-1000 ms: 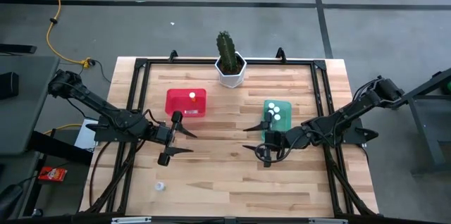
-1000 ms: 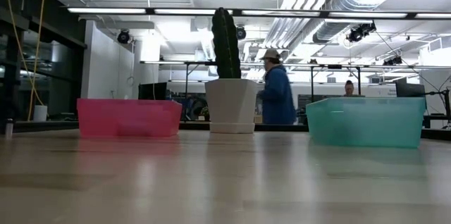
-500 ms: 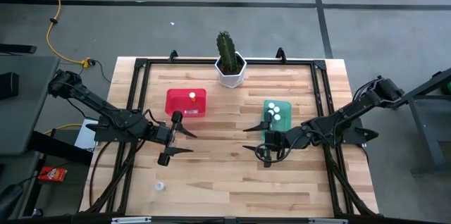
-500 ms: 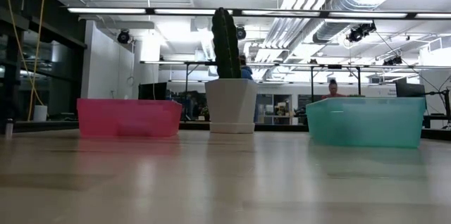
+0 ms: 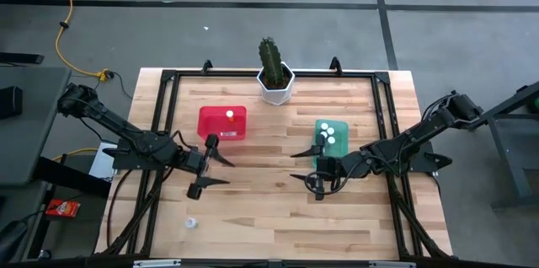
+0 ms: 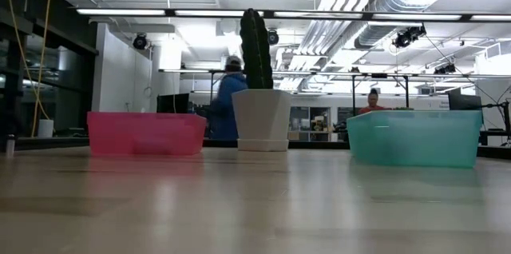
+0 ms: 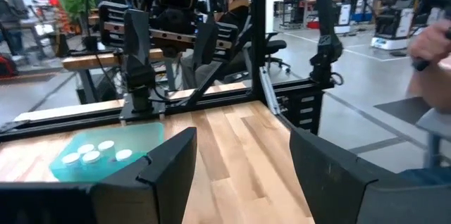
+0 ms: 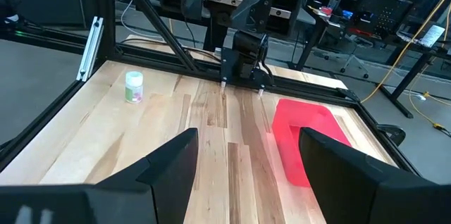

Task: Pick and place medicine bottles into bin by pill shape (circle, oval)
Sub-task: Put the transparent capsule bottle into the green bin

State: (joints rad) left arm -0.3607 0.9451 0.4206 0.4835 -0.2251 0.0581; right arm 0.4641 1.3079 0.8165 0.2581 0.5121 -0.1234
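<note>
Last loose bottle point(image 5: 191, 222) stands upright on the desk point(image 5: 278, 217), near the front-left corner, well apart from both bins. Left tool point(image 5: 218, 170), jaws wide and empty, is the nearer; bottle lies frontward and outboard. Right tool point(image 5: 300, 164) also wide, empty.

Wooden table point(image 5: 278, 217) bears bins, cactus pot, bottle.

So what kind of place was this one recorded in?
Most likely a robotics lab or workshop: exposed ceiling ducts, more robot rigs on benches behind, and people walking beyond the wooden table.
</note>
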